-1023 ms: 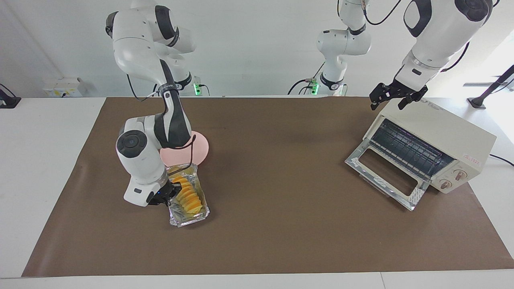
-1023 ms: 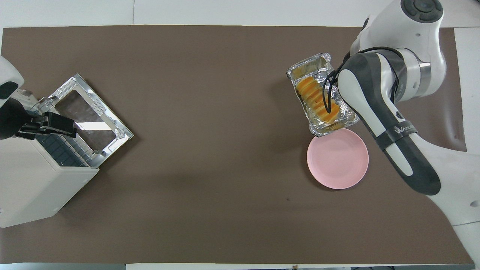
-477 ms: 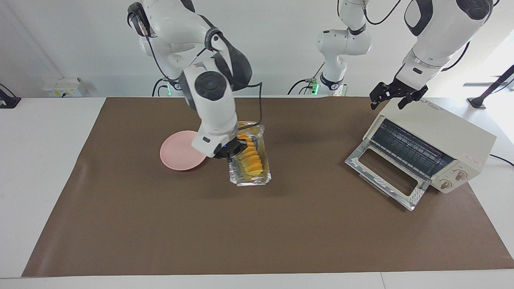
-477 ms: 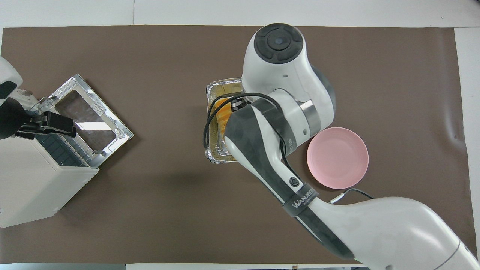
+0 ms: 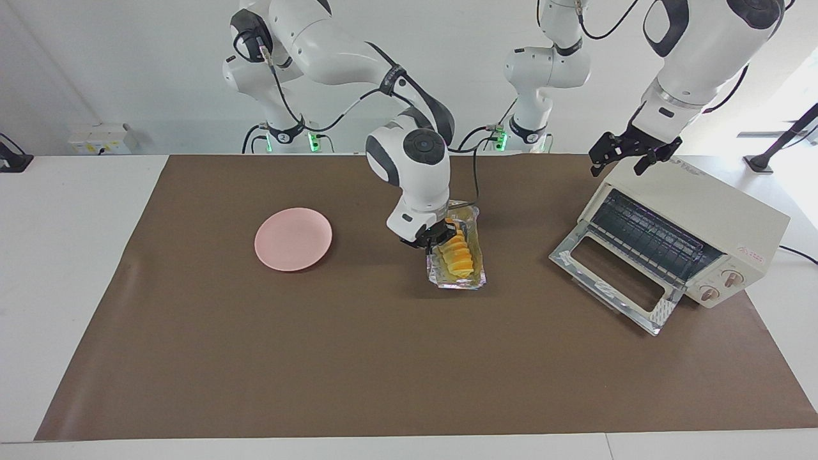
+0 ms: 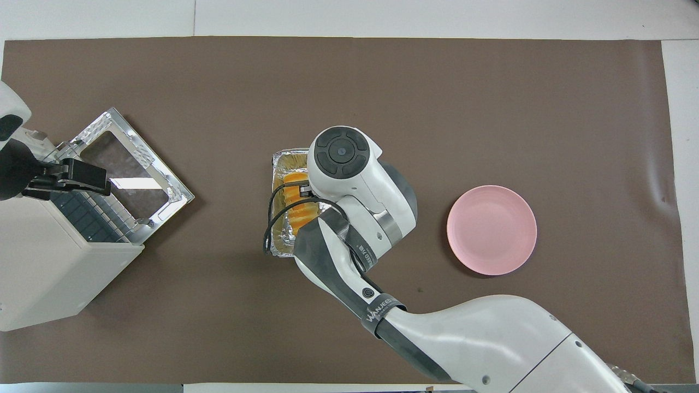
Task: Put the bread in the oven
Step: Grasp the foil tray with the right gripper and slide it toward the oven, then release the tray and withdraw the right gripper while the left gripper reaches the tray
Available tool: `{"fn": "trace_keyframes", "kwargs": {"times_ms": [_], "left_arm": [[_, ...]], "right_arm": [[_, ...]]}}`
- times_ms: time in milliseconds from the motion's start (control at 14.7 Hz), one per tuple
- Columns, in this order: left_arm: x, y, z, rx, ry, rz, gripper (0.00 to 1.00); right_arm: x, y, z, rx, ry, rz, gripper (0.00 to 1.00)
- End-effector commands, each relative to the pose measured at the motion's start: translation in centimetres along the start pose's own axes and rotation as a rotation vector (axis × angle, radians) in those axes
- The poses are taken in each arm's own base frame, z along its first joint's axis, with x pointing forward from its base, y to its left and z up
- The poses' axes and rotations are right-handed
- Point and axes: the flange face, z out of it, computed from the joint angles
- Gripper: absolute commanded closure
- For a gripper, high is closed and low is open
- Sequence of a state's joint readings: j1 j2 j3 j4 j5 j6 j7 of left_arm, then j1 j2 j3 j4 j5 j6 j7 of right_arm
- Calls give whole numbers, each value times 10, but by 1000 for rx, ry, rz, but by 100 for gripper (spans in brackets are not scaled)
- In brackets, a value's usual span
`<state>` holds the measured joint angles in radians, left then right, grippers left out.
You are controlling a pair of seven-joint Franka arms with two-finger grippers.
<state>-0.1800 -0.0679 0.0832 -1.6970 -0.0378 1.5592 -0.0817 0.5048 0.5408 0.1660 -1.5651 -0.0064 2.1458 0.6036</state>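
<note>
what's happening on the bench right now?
The right arm's end effector is shut on the rim of the crinkled silver foil tray, which carries the ridged golden-orange bread loaf over the middle of the brown mat. The cream-white toaster oven sits at the left arm's end of the table, its glass door dropped open. The left end effector hangs open over the oven's top, waiting. The round pink plate lies empty toward the right arm's end.
</note>
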Motion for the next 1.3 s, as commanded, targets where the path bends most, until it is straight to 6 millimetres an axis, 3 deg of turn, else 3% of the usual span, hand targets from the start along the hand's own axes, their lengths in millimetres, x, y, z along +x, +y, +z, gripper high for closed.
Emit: {"fn": "trace_keyframes", "kwargs": {"times_ms": [0, 68, 136, 205, 341, 545, 750, 886, 1023, 1091, 1227], "left_arm": [[-6, 2, 2, -12, 10, -9, 0], [-6, 2, 1, -12, 10, -10, 0], [-6, 3, 1, -12, 12, -9, 0], [-6, 4, 1, -12, 13, -6, 0], [-6, 4, 1, -11, 9, -6, 0], [-7, 4, 1, -12, 12, -6, 0], [-8, 3, 5, -17, 1, -6, 0], [-8, 8, 6, -17, 7, -20, 0], [-1, 40, 7, -30, 71, -113, 0], [3, 64, 17, -25, 62, -91, 0], [17, 93, 37, -46, 52, -66, 0]], "right_arm": [[-9, 11, -2, 14, 7, 23, 100], [-10, 10, -1, 13, 6, 22, 100], [-11, 10, -1, 12, 4, 20, 91], [-11, 9, -1, 11, 5, 19, 1], [-10, 10, -8, 7, -3, 21, 0], [4, 35, -48, -19, -21, 54, 0], [32, 118, -102, -33, -15, 92, 0], [38, 160, -130, -42, -24, -68, 0], [46, 214, -154, -46, -28, -146, 0], [46, 236, -165, -48, -29, -170, 0], [44, 275, -183, -56, -48, -199, 0]]}}
